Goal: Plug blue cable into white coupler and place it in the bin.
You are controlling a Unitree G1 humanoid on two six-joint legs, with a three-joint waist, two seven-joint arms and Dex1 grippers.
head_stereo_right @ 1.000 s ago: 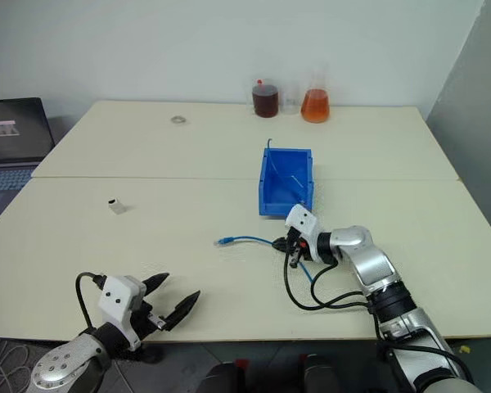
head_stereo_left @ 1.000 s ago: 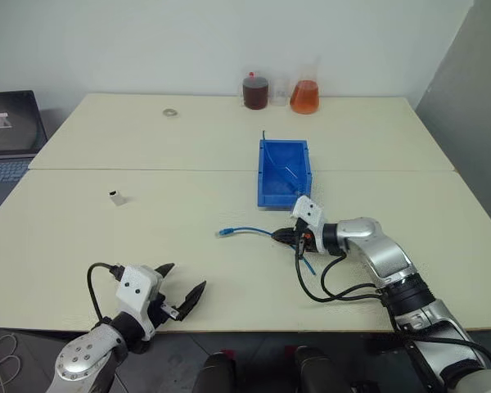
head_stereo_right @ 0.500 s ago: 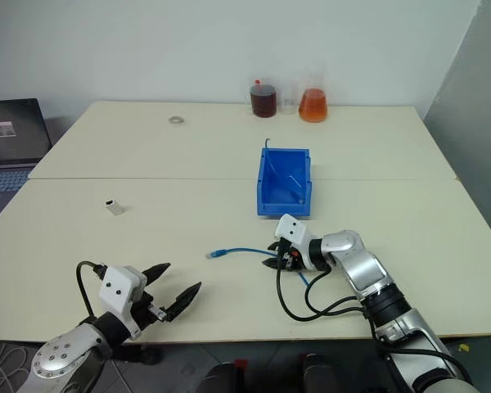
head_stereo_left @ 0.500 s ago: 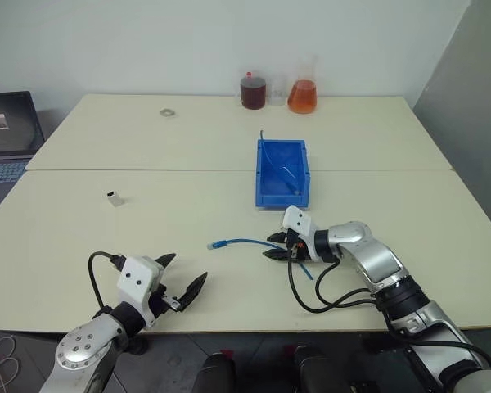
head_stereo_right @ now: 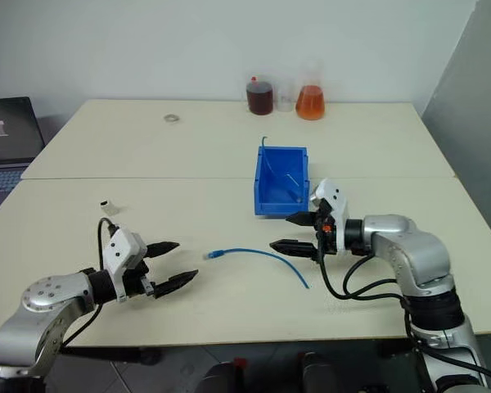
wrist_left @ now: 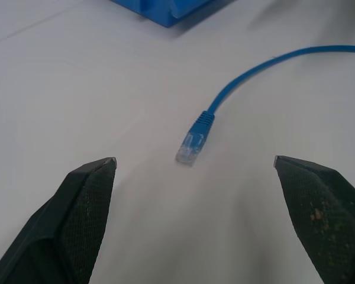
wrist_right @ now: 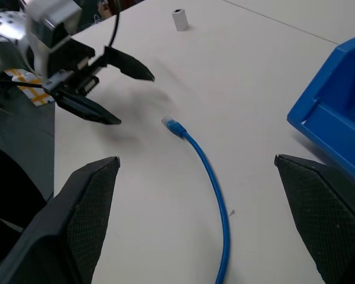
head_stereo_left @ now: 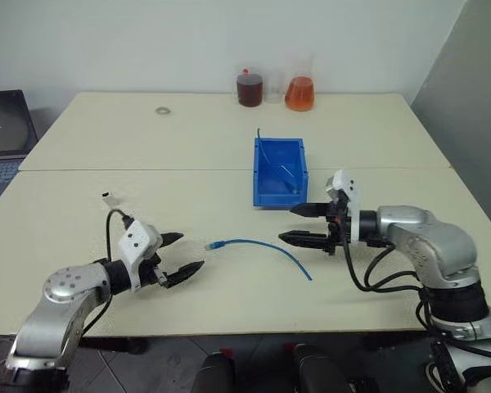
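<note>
Right hand (head_stereo_left: 304, 224): has let go, fingers apart, lifted | cable (head_stereo_left: 258, 245): loose on table (head_stereo_left: 188, 155), plug just ahead of left hand (head_stereo_left: 177, 255), spread wide | coupler (head_stereo_left: 107, 197): far off, unplugged | bin (head_stereo_left: 278, 170): beyond right hand

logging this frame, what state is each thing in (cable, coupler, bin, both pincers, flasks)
blue cable: loose on the table, unplugged, held by nothing
white coupler: on the table, apart from the cable
bin: upright, a thin blue cable inside
left pincer: open, plug just ahead
right pincer: open, empty
dark bottle: upright, capped
orange flask: upright, part full
</note>
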